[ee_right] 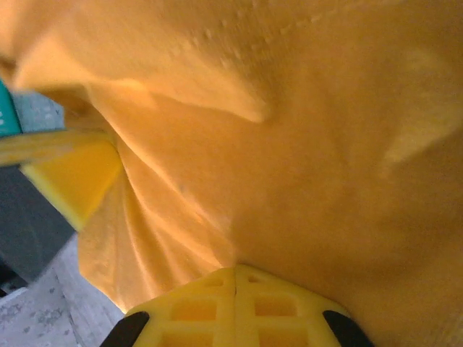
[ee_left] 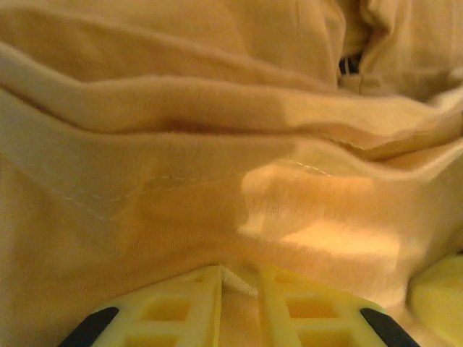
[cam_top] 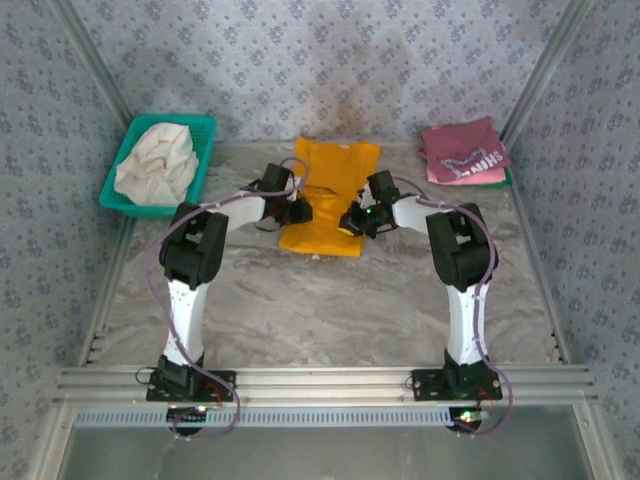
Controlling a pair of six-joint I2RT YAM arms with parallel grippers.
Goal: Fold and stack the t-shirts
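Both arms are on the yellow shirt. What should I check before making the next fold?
1. Left gripper pinching the mustard shirt: not ok, fabric sits between the fingers, but they are part open.
2. Right gripper pinching it: ok, shut on fabric.
3. Shirt smooth: not ok, it is creased near both grippers.
4. Stack at far right, maroon shirt on pink shirt: ok.
5. Basket apart from the shirt: ok.
6. Print side up or down: cannot tell.

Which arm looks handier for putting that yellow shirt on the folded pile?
Probably right: the right gripper pinches the yellow shirt, and the maroon-topped pile lies on that side, farther from the left gripper.
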